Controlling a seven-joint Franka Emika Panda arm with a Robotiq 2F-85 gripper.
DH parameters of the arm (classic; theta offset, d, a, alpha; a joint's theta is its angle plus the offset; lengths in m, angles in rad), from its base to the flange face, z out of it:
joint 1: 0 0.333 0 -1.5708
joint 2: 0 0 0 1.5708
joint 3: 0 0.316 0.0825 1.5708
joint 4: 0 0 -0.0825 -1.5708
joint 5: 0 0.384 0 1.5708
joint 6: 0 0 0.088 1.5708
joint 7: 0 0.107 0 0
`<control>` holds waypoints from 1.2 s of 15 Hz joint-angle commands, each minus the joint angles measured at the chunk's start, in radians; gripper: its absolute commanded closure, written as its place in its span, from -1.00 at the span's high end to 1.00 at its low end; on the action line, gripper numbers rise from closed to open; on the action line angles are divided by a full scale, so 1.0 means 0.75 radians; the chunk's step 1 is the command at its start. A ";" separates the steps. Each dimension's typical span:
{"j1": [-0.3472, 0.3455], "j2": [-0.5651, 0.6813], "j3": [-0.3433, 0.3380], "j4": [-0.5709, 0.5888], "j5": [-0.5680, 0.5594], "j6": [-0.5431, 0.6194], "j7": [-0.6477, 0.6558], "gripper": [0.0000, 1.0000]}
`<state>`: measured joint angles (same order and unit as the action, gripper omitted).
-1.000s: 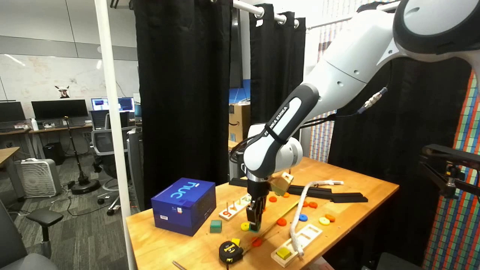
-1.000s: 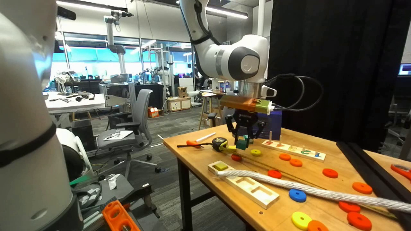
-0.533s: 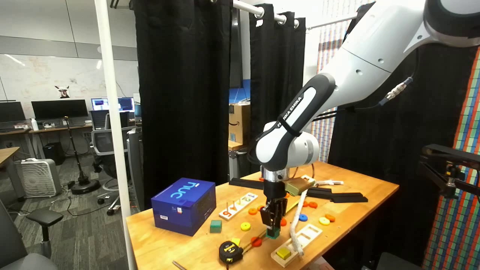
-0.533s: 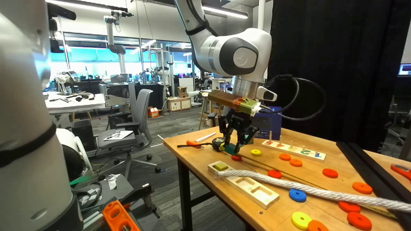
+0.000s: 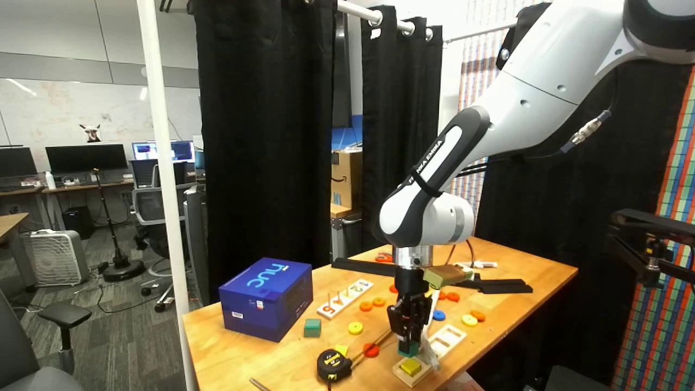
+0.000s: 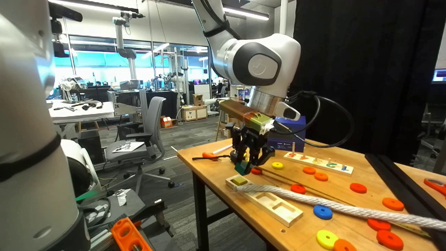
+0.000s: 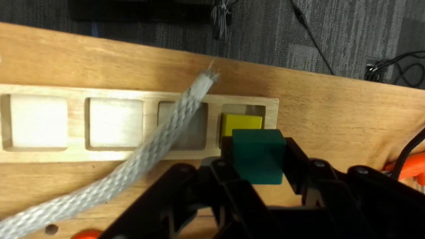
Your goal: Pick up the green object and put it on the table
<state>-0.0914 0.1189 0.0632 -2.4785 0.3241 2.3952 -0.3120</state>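
My gripper (image 7: 259,149) is shut on a green block (image 7: 259,162), with one finger on each side of it. In both exterior views the green block (image 5: 408,349) (image 6: 241,168) is held above the wooden table (image 5: 282,358), beside the near end of a pale wooden tray (image 6: 289,221). In the wrist view the block partly covers a yellow block (image 7: 242,122) that sits in the tray's end compartment. Another green block (image 5: 312,327) stands on the table in front of the blue box.
A white rope (image 6: 334,205) lies across the tray. A tape measure (image 5: 333,365), with its tape drawn out, and red, orange, yellow and blue discs (image 6: 323,212) lie around. A blue box (image 5: 266,298) and a numbered peg board (image 6: 317,164) stand farther back. The table edge runs close past the tray.
My gripper has carried the green block across the table, from near the yellow disc to the tray's end with the yellow block. The grip has stayed shut; nothing else has visibly moved.
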 commanded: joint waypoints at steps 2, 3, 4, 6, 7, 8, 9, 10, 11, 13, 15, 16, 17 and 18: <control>0.018 -0.035 -0.028 -0.055 0.056 0.009 0.047 -0.49; 0.017 -0.033 -0.030 -0.064 0.060 0.013 0.051 -0.49; 0.017 -0.031 -0.033 -0.070 0.064 0.017 0.054 -0.49; 0.015 -0.028 -0.038 -0.082 0.071 0.023 0.059 -0.49; 0.015 -0.024 -0.040 -0.086 0.074 0.026 0.060 -0.49; 0.014 -0.020 -0.043 -0.090 0.077 0.029 0.060 -0.49; 0.013 -0.018 -0.045 -0.091 0.079 0.027 0.061 -0.49; 0.012 -0.012 -0.047 -0.090 0.081 0.027 0.062 -0.49; 0.012 -0.007 -0.048 -0.089 0.084 0.028 0.065 -0.49; 0.011 0.002 -0.055 -0.085 0.083 0.036 0.088 -0.49; 0.009 0.009 -0.065 -0.083 0.077 0.042 0.122 -0.49; 0.007 0.016 -0.071 -0.080 0.075 0.045 0.139 -0.49; 0.006 0.019 -0.078 -0.079 0.071 0.046 0.158 -0.49; 0.004 0.022 -0.083 -0.079 0.071 0.046 0.170 -0.49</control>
<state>-0.0915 0.1301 0.0157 -2.5331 0.3602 2.4056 -0.2163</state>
